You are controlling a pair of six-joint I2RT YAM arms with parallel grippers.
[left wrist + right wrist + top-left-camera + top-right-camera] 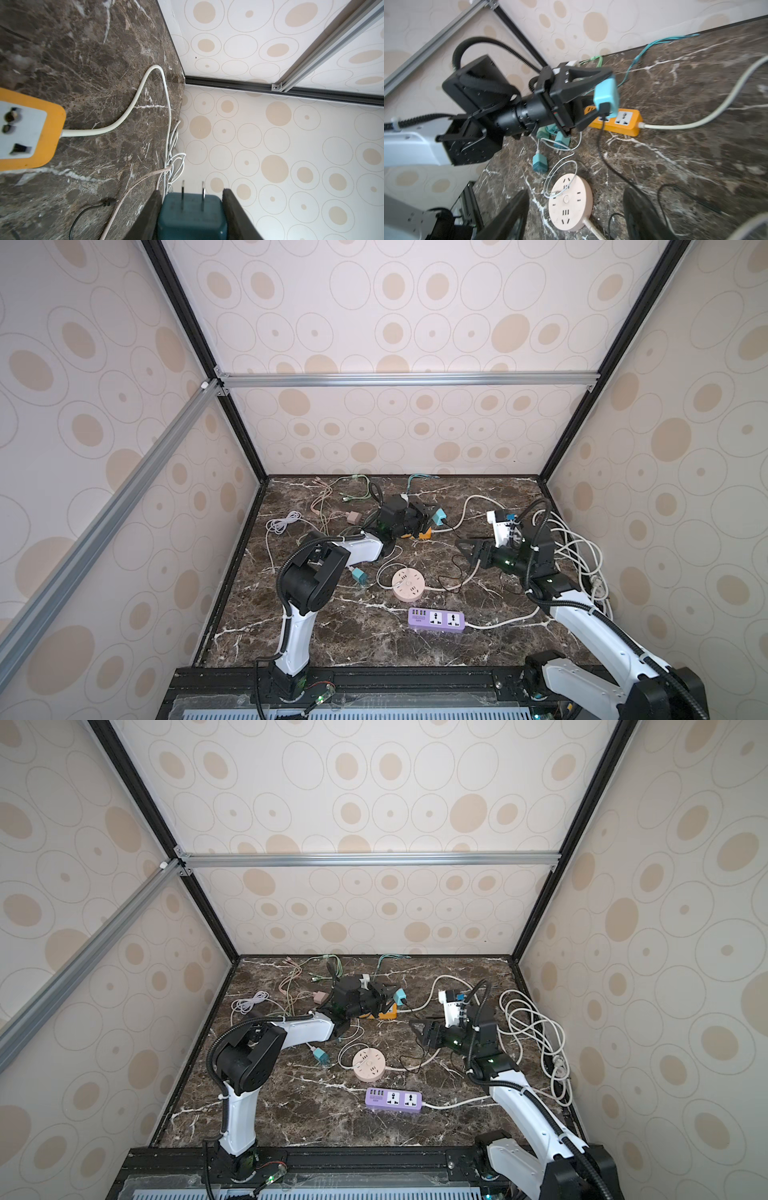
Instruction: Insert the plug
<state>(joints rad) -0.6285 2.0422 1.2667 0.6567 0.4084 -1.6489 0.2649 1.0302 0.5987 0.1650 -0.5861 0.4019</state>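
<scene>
My left claw (192,192) pinches the teal plug (190,214) by its two flat sides. I think this keeps the prongs (203,189) bare and free to go in. The plug sits close to the orange strip (629,124), lifted off the desk (374,651). The prongs point sideways from the claw, across the line of its fingers. They do not point at the strip's holes, so I judge the plug needs turning first. The block is boxy, so I cannot tell its long side. My right claw (467,552) is spread wide and holds nothing. It is moving, not far from the strip.
</scene>
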